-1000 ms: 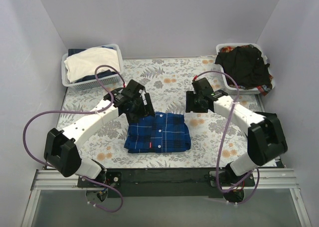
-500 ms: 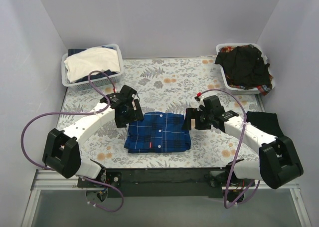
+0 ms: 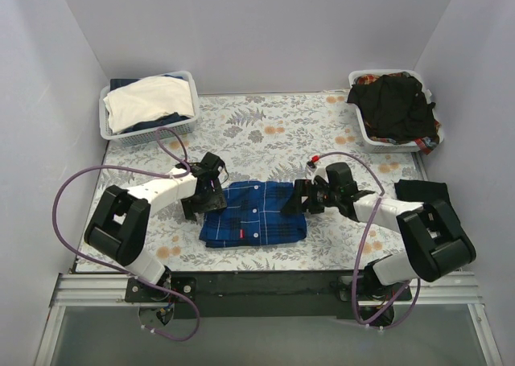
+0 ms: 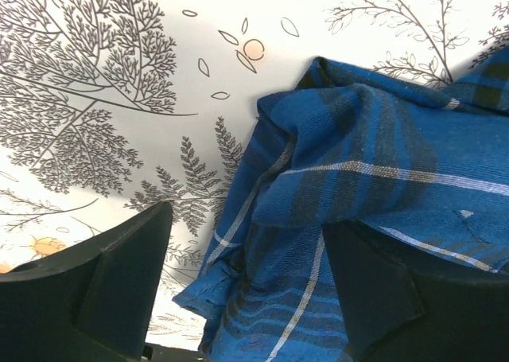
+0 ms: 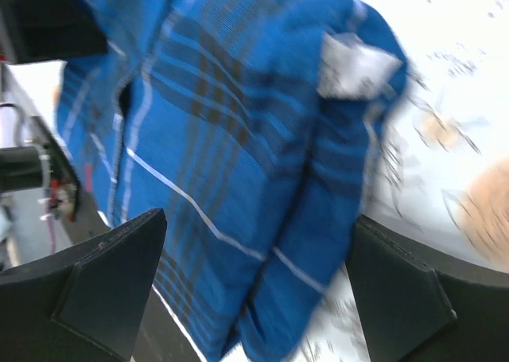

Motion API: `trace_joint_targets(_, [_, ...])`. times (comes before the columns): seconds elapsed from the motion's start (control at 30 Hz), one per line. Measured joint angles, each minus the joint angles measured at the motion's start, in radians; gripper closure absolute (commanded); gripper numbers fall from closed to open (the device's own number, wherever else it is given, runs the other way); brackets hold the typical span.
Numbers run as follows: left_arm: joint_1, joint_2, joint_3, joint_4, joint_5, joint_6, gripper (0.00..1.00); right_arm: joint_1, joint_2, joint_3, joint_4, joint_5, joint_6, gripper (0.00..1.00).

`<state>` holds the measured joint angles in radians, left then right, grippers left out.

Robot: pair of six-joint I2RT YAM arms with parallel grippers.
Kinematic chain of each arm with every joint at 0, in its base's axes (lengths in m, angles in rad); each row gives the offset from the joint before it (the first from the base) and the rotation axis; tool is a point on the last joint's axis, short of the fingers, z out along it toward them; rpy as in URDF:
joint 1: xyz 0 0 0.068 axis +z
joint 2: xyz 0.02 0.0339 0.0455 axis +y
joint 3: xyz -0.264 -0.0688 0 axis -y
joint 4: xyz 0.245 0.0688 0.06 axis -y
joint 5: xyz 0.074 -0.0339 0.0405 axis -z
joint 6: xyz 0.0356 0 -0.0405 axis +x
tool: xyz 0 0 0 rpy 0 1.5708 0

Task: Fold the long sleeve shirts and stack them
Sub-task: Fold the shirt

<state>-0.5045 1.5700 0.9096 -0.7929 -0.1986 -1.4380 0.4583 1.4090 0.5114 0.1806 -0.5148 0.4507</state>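
The royal-blue plaid shirt (image 3: 254,213) lies folded in a rectangle on the patterned table, near the front middle. My left gripper (image 3: 211,198) is low at its left edge, jaws open and straddling the folded cloth edge (image 4: 270,243). My right gripper (image 3: 299,199) is low at its right edge, jaws open around the folded side (image 5: 262,219); a white label (image 5: 354,60) shows there. The black shirt (image 3: 394,104) is heaped in the back-right basket.
A white lattice basket (image 3: 109,129) at back left holds a cream cloth (image 3: 149,100) over darker ones. The back-right white basket (image 3: 362,133) holds the black shirt. A dark cloth (image 3: 418,191) lies by the right arm. The table cover (image 3: 273,129) is floral.
Both arms have dropped and closed in from behind the shirt to its left and right edges. The shirt has stayed in place.
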Motion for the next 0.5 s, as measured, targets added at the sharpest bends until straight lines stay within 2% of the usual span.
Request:
trace_joint_targets(0.23, [0.008,-0.014,-0.029,0.04,0.032,-0.006,0.28,0.039,0.161,-0.03,0.319,-0.123,0.079,0.09])
trace_joint_targets(0.33, [0.013,-0.016,-0.035,0.048,0.043,-0.011,0.29,0.087,0.232,-0.032,0.44,-0.15,0.115,0.19])
trace_joint_targets(0.37, [0.014,-0.016,-0.035,0.049,0.046,-0.014,0.3,0.104,0.253,-0.032,0.478,-0.153,0.129,0.28])
trace_joint_targets(0.43, [0.014,-0.016,-0.035,0.05,0.05,-0.017,0.29,0.137,0.283,-0.037,0.538,-0.152,0.155,0.39])
trace_joint_targets(0.47, [0.014,-0.016,-0.035,0.05,0.05,-0.018,0.28,0.147,0.292,-0.04,0.554,-0.151,0.172,0.52])
trace_joint_targets(0.5, [0.014,-0.016,-0.035,0.049,0.05,-0.018,0.26,0.157,0.301,-0.048,0.568,-0.146,0.188,0.6])
